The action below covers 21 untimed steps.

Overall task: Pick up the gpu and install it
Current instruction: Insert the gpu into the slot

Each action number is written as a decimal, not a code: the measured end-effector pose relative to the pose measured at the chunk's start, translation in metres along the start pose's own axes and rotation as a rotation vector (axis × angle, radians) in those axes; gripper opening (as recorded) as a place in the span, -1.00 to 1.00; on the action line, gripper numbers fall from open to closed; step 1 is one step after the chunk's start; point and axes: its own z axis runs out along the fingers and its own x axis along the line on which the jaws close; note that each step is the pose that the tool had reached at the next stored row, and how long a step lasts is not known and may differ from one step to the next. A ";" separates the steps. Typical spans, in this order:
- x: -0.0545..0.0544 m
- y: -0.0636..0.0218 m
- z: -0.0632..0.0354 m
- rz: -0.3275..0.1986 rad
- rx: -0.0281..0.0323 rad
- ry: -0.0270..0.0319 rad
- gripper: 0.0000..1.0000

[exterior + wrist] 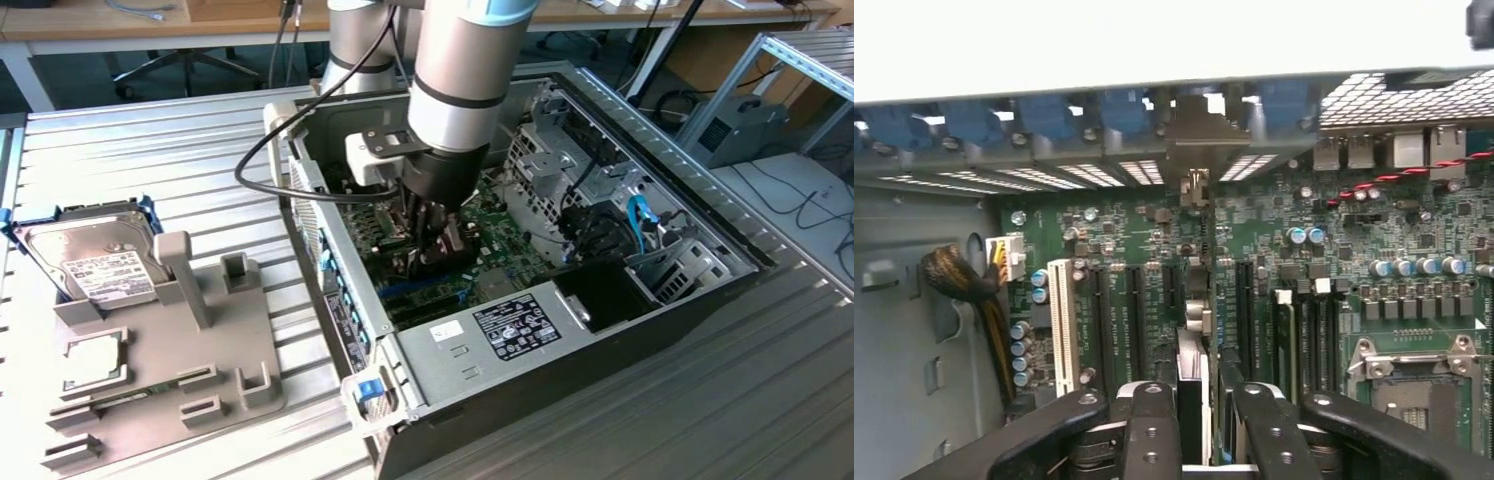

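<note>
Tool (pixel 1206 428) grips gpu (pixel 1192 378) edge-on, wrist view | hard drive (pixel 91 262), exterior view

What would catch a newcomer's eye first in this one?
The robot arm reaches down into the open computer case in the middle of the exterior view, its gripper closed on a slim black graphics card over the green board. In the wrist view the card stands edge-on between the fingers, parallel to the slots. On the exterior view's left, a hard drive sits in a grey rack.
</note>
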 end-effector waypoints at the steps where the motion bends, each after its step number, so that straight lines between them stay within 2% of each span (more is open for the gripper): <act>1: -0.001 0.0000 0.0000 0.001 0.0000 0.0001 -0.47; 5: -0.001 0.0037 0.0008 0.001 0.0001 -0.0004 -0.47; 21: 0.000 0.0041 0.0049 0.001 0.0001 0.0008 -0.47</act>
